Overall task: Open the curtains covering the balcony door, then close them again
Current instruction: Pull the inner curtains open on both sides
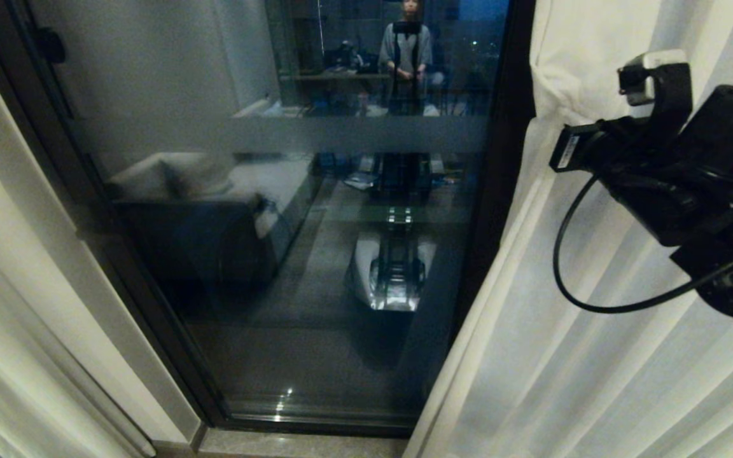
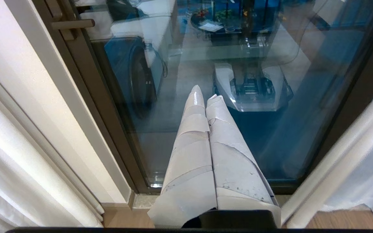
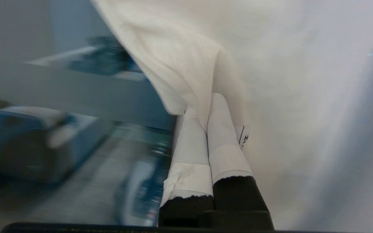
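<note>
The right end effector point(image 3: 202, 111) is pinching the hemmed inner edge of the right curtain panel point(image 1: 595, 356), its two white-taped fingers point(image 3: 223, 136) pressed together with the cream fabric caught between their tips and bunching just above them. In the head view the right arm is reaching up at the right, its black wrist housing and a looping black cable lying in front of the pleated cloth. A small white label with black characters is showing beside the fingers, but the writing is too small to read. The balcony door point(image 1: 290, 267) is standing uncovered in the middle, its dark frame running between the two curtains, a greyish horizontal band crossing the glass, and the pane reflecting a room, the robot's base and a person. The left curtain panel point(image 1: 4, 331) is hanging drawn aside at the far left. The left end effector point(image 2: 204, 97) is hanging shut and empty in front of the glass, its taped fingers touching along their length.
</note>
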Tool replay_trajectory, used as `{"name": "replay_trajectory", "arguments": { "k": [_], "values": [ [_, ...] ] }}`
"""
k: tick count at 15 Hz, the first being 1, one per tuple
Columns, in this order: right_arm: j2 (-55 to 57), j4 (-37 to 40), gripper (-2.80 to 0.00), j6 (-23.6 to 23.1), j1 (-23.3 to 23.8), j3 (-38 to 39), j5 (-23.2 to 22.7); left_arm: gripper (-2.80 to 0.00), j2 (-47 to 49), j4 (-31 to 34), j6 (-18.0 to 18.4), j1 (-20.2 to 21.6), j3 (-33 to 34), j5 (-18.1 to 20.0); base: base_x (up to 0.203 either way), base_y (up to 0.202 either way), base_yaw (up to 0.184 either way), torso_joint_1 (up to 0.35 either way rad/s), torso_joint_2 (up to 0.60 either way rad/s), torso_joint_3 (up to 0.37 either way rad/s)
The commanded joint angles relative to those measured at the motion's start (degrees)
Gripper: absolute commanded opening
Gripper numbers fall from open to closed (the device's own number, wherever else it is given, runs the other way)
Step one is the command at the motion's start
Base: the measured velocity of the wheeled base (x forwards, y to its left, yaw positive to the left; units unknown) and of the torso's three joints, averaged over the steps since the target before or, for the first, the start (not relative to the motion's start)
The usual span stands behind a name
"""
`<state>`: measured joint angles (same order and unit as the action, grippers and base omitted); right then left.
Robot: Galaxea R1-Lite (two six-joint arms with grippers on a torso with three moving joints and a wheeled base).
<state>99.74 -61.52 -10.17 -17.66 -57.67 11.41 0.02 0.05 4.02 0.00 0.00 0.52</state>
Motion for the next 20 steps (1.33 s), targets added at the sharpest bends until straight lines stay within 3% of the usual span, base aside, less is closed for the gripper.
{"name": "replay_trajectory", "arguments": {
  "k": [1,8,11,20],
  "values": [
    [-5.23,0.44,-2.80,-0.21,2.23,2.56,0.12,-2.80,-0.02,0.04,0.02,0.00,0.00,0.00,0.000,0.000,0.000,0.000,0.00,0.000],
    [-15.80,3.98,-2.80,-0.29,11.88,13.17,0.12,-2.80,-0.02,0.00,0.02,0.00,0.00,0.00,0.000,0.000,0.000,0.000,0.00,0.000],
    [-18.37,4.00,-2.80,-0.14,12.56,16.86,2.98,-2.80,-0.02,0.04,0.02,0.00,0.00,0.00,0.000,0.000,0.000,0.000,0.00,0.000],
    [-19.51,3.25,-2.80,-0.03,12.66,18.04,3.27,-2.80,-0.02,0.04,0.02,0.00,0.00,0.00,0.000,0.000,0.000,0.000,0.00,0.000]
  ]
}}
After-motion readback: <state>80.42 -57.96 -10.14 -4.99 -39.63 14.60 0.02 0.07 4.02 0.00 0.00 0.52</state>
